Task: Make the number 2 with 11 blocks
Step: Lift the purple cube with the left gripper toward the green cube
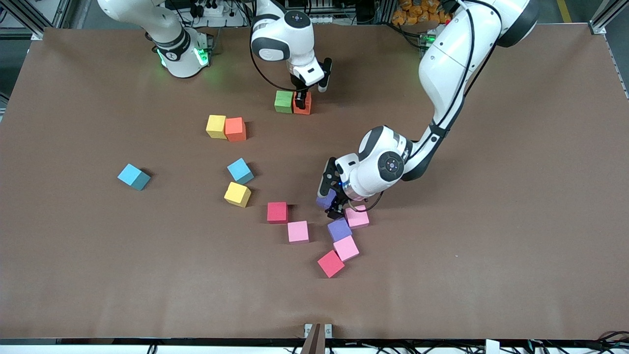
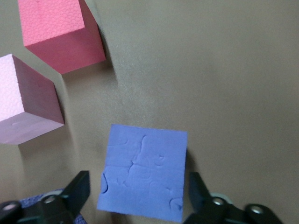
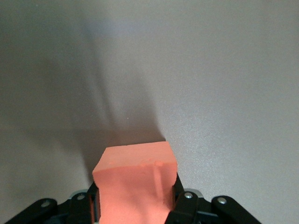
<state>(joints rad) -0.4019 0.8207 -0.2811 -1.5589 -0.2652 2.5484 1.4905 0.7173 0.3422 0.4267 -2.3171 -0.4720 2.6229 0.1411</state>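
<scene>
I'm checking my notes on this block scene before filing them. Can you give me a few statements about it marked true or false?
1. The right gripper is shut on an orange block. True.
2. That orange block touches a green block. True.
3. The left gripper straddles a yellow block. False: a purple block.
4. The two light blue blocks touch each other. False: they lie well apart.

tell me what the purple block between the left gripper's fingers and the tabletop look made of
Purple block: likely soft foam with a matte finish; its top face shows shallow creases and dents, no shine. Tabletop: seemingly a brown matte sheet, perhaps paper or felt-like cloth; it looks even and glare-free, and the exact material stays unclear.
</scene>
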